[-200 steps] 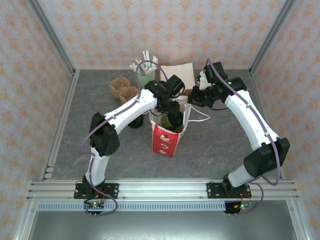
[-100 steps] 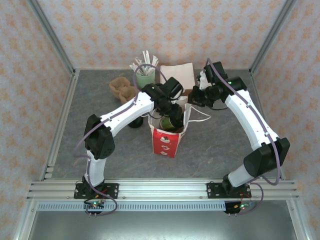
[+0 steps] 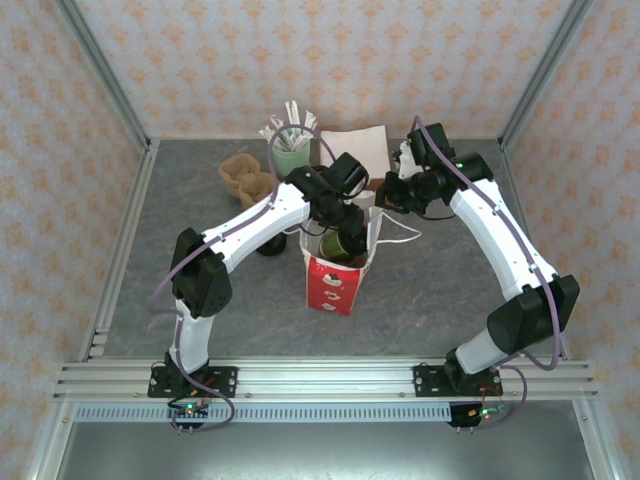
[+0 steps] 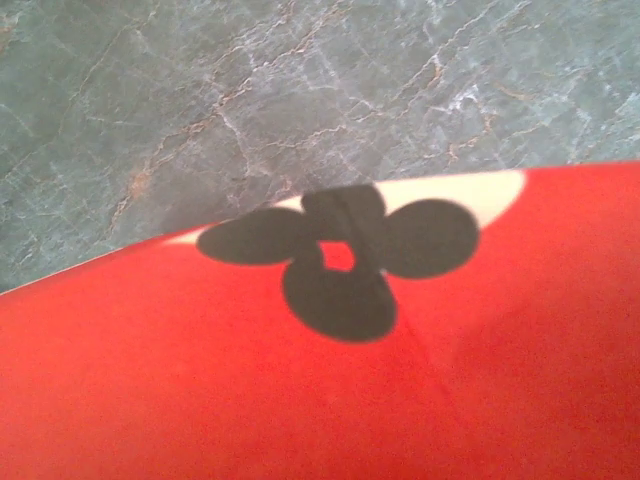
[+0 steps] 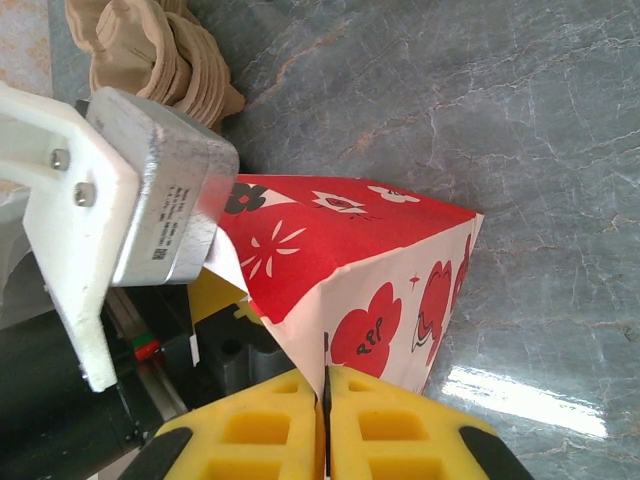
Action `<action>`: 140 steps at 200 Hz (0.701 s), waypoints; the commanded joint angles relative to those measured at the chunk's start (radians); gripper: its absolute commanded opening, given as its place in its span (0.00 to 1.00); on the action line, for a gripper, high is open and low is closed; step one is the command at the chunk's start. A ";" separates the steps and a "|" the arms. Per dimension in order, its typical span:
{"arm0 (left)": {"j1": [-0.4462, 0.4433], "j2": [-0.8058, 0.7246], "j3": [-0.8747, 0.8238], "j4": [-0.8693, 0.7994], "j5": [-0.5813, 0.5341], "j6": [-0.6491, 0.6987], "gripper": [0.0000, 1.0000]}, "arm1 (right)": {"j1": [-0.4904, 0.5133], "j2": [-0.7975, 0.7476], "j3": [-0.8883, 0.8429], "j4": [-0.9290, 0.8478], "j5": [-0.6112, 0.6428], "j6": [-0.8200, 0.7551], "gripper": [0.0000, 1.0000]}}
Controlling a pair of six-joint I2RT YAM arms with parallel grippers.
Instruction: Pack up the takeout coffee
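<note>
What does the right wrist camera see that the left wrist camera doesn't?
Right wrist camera's extras: the yellow right gripper pinched shut on the rim of the red paper bag, a stack of brown pulp cup trays, and a silver metal block on the left arm.
Left wrist camera's extra: a very close look at one black four-petal flower print with a tiny red centre.
Both share: the red bag with dark flower prints and the grey marbled table.
</note>
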 commanded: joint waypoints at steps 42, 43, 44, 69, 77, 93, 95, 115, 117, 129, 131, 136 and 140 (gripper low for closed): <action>-0.008 0.000 -0.024 -0.135 -0.110 0.013 0.45 | -0.008 0.006 0.035 -0.013 0.012 -0.005 0.11; -0.008 -0.001 -0.025 -0.135 -0.111 0.012 0.45 | -0.008 0.006 0.035 -0.013 0.012 -0.006 0.11; -0.008 -0.003 -0.026 -0.135 -0.112 0.013 0.45 | -0.007 0.006 0.035 -0.013 0.011 -0.006 0.11; 0.014 -0.027 -0.048 -0.144 -0.134 -0.023 0.42 | -0.009 0.003 0.038 -0.030 0.014 -0.015 0.11; 0.024 -0.034 -0.056 -0.143 -0.140 -0.041 0.40 | -0.008 0.002 0.037 -0.033 0.018 -0.017 0.11; 0.041 -0.044 -0.070 -0.141 -0.153 -0.071 0.37 | -0.008 -0.004 0.034 -0.037 0.020 -0.022 0.11; 0.042 -0.044 -0.073 -0.141 -0.155 -0.075 0.37 | -0.007 -0.004 0.034 -0.036 0.020 -0.022 0.11; 0.060 -0.047 -0.075 -0.144 -0.168 -0.103 0.33 | -0.007 -0.004 0.035 -0.039 0.021 -0.024 0.11; 0.061 -0.048 -0.075 -0.145 -0.167 -0.106 0.33 | -0.008 -0.004 0.035 -0.040 0.021 -0.025 0.11; 0.069 -0.052 -0.077 -0.144 -0.163 -0.113 0.31 | -0.007 -0.003 0.038 -0.042 0.021 -0.027 0.11; 0.069 -0.052 -0.076 -0.143 -0.164 -0.113 0.31 | -0.008 -0.002 0.039 -0.042 0.022 -0.027 0.11; 0.071 -0.052 -0.078 -0.141 -0.165 -0.114 0.30 | -0.008 -0.003 0.040 -0.043 0.023 -0.028 0.11; 0.071 -0.053 -0.079 -0.142 -0.164 -0.113 0.30 | -0.007 -0.002 0.040 -0.043 0.023 -0.028 0.11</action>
